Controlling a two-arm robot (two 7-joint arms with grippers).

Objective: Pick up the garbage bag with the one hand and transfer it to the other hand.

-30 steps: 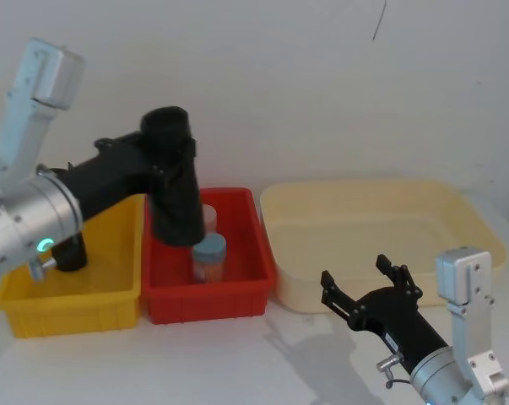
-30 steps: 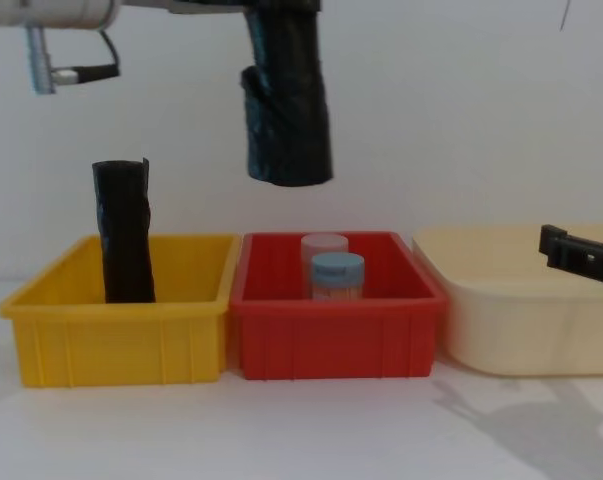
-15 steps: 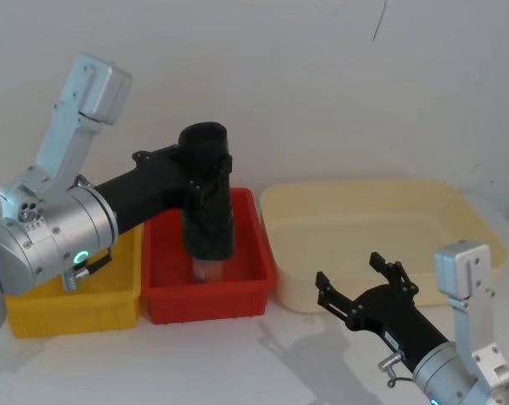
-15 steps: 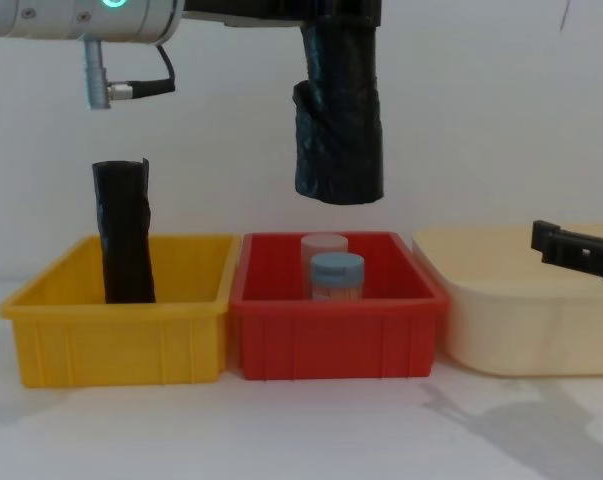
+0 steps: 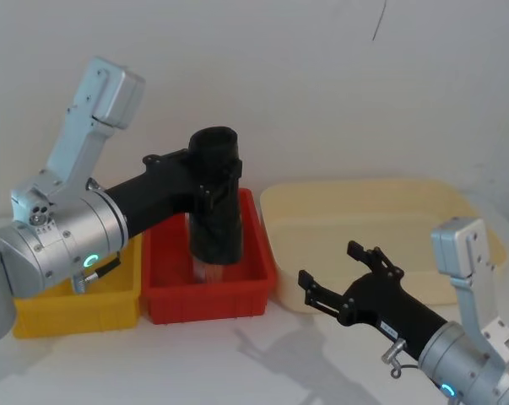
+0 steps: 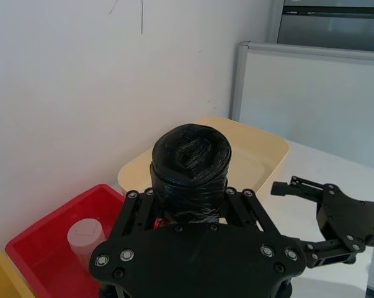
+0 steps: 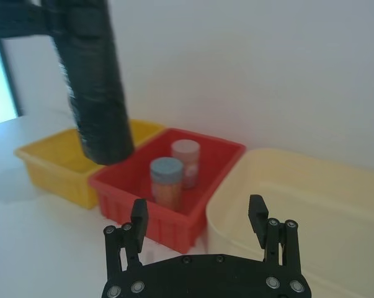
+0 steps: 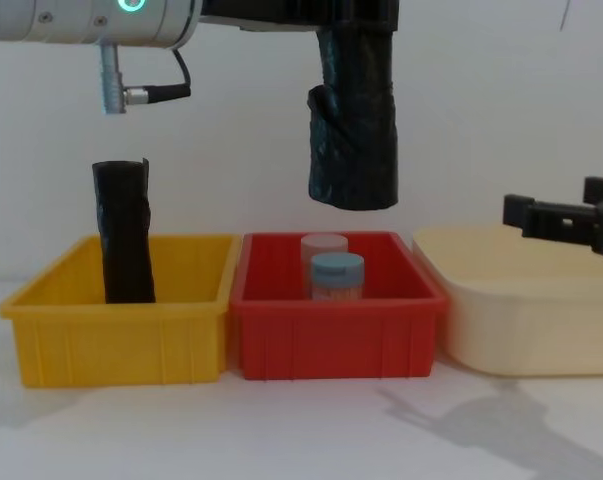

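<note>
Handover step, pickup done. Left gripper (image 5: 210,174), frame centre, pinches the bag (image 5: 216,236) near its top. The bag hangs upright over the red bin (image 5: 268,256). Right gripper (image 5: 332,264), lower right, jaws spread, well apart from bag. Next, prob.: get bag btwn those jaws, close, then left lets go.

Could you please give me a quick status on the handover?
Left gripper shut on garbage bag, upright in air above red bin. Right gripper open near cream tub, apart from bag. Open air between them.
</note>
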